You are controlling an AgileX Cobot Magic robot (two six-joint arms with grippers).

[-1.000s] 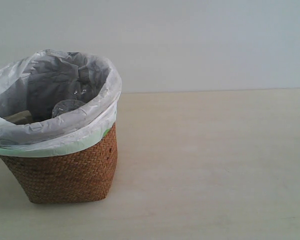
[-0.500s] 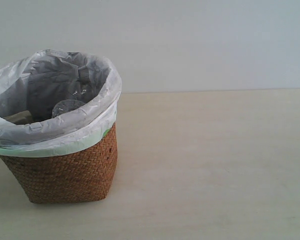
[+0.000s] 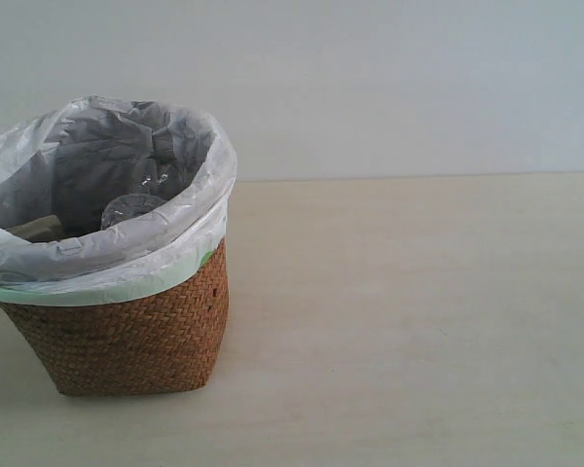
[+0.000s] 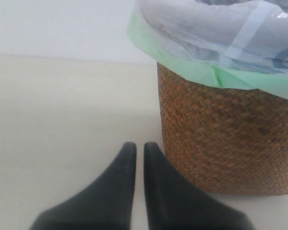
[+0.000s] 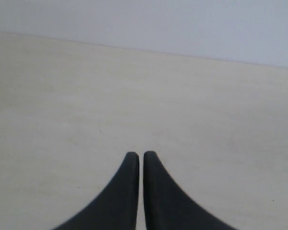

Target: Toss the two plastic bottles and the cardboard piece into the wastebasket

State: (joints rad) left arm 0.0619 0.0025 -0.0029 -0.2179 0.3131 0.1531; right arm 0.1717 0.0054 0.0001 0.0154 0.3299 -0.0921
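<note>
Clear bottle (image 3: pixel 131 208) inside lined wastebasket (image 3: pixel 127 336)

We see the wastebasket (image 3: pixel 127 341) upright at the left: brown woven wicker, tapering downward, lined with a white bag folded over a pale green rim. Inside, a clear bottle (image 3: pixel 131 208) shows one rounded end. A beige corner of the cardboard piece (image 3: pixel 34 231) lies against the liner. We cannot make out the second bottle.
</note>
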